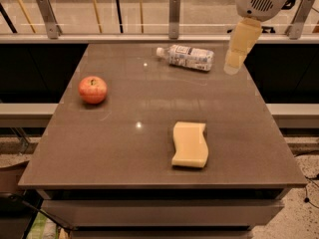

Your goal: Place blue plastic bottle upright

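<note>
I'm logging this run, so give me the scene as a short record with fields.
target: blue plastic bottle lying on its side, far part of the table, cap pointing left
arm: gripper hangs just right of the bottle, apart from it
left side: apple
front, right of centre: sponge
task state: bottle not yet upright

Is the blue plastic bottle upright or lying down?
Lying down: the blue plastic bottle rests lengthwise on the table, cap toward the picture's left. The gripper hangs near its base.
</note>
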Available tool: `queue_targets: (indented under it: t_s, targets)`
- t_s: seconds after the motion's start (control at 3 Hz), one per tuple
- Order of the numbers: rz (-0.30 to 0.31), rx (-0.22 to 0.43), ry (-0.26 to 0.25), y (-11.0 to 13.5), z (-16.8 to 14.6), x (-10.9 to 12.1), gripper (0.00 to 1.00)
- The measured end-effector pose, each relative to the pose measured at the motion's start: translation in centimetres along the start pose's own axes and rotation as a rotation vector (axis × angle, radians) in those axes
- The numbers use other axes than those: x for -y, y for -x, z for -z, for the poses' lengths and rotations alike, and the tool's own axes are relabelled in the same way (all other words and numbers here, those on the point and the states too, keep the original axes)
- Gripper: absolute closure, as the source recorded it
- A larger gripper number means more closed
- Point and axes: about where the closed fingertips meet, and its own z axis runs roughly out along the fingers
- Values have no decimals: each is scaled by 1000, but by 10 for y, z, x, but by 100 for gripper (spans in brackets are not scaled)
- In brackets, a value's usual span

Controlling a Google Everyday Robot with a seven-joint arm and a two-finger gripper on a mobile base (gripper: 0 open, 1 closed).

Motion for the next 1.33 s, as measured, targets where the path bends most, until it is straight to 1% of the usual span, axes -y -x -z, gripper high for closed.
queue_targets:
  t_s: [0.33,0.67,1.33]
  targets:
    - [-17,5,-16,-1,-11,12,0]
    - [-20,-1,-1,1,-28,28,0]
    - [-23,-16,51,13,-63,57,0]
